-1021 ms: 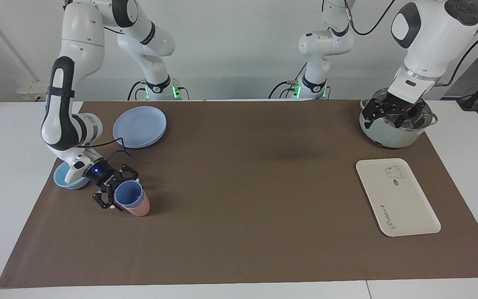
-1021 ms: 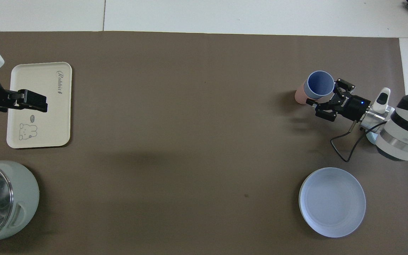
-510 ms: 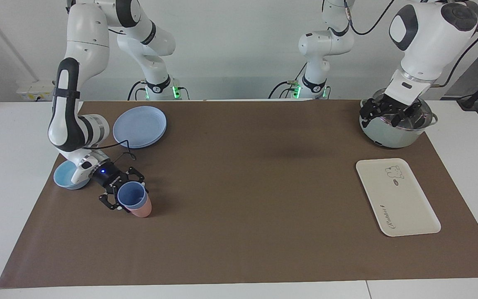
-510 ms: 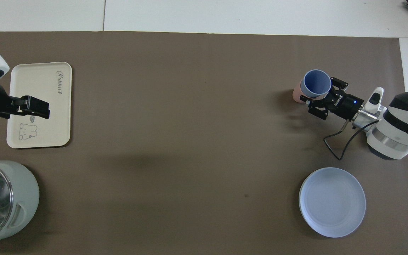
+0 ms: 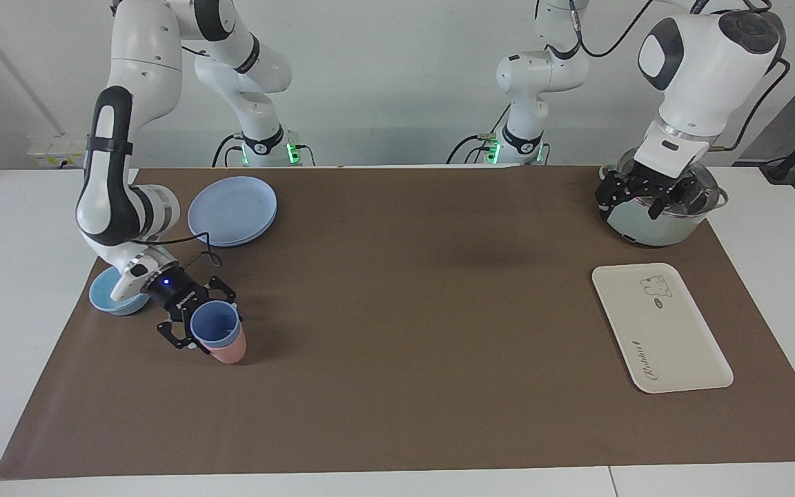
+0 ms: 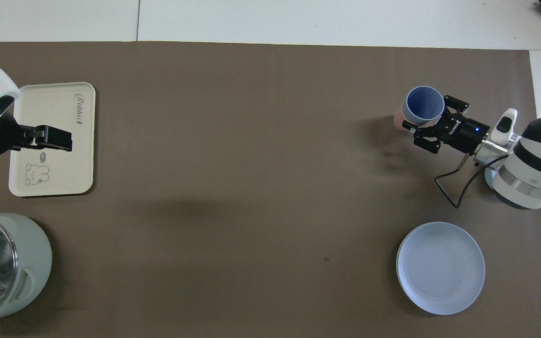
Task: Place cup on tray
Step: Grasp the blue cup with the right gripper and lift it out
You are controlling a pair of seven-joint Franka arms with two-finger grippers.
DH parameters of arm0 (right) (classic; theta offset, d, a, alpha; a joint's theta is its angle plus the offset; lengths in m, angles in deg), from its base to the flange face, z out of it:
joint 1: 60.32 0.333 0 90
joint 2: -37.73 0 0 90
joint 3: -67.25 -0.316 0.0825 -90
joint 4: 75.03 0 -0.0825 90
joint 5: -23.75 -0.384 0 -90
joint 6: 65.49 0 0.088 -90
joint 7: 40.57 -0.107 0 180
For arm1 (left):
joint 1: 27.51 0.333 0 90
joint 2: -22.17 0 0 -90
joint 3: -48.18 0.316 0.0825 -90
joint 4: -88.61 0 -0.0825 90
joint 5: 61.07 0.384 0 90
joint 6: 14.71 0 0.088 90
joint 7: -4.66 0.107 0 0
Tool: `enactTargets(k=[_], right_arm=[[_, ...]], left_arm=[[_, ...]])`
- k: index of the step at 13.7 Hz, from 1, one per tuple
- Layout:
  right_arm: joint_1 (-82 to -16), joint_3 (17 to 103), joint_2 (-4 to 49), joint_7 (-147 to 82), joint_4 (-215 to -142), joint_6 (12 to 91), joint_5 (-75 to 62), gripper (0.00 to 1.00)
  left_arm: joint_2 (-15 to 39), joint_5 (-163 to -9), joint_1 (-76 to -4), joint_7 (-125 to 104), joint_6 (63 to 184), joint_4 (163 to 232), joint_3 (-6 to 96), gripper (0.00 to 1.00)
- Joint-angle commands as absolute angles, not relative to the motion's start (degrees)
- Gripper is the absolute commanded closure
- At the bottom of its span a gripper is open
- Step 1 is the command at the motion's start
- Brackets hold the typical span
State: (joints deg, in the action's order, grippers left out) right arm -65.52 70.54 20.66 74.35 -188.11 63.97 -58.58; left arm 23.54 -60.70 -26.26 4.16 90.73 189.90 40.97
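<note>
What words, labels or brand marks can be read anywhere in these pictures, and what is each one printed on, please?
"Rabbit": script lettering on the tray, at its end farther from the robots.
Small oval mark beside the tray's cartoon animal: too small to read.
White brand lettering on the right gripper body: too small to read.
Nothing readable on the cup, the pink cup, the plate or the pot.

R arm bent low, right gripper [image 5: 199, 330] clamped, L arm raised, left gripper [image 5: 635, 195] spread wide
</note>
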Motion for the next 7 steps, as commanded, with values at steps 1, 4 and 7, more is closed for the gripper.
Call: enactTargets(k=[1, 4, 7], right_arm=[[-63.32, 70.42, 26.82, 60.28, -188.59, 65.64, -47.22, 1.0], [-59.46, 70.33, 28.49, 50.08, -185.96, 66.17, -38.69, 1.0], [-52.08, 70.33, 32.18, 34.55, -185.6, 69.77, -24.47, 1.0]], left_arm=[[26.56, -61.68, -27.6, 4.66, 93.3, 194.25, 41.32, 0.0], [26.48, -72.98, -28.39, 1.86, 95.22, 195.84, 41.32, 0.0], [23.33, -82.13, -32.07, -3.24, 101.01, 195.84, 41.23, 0.0]])
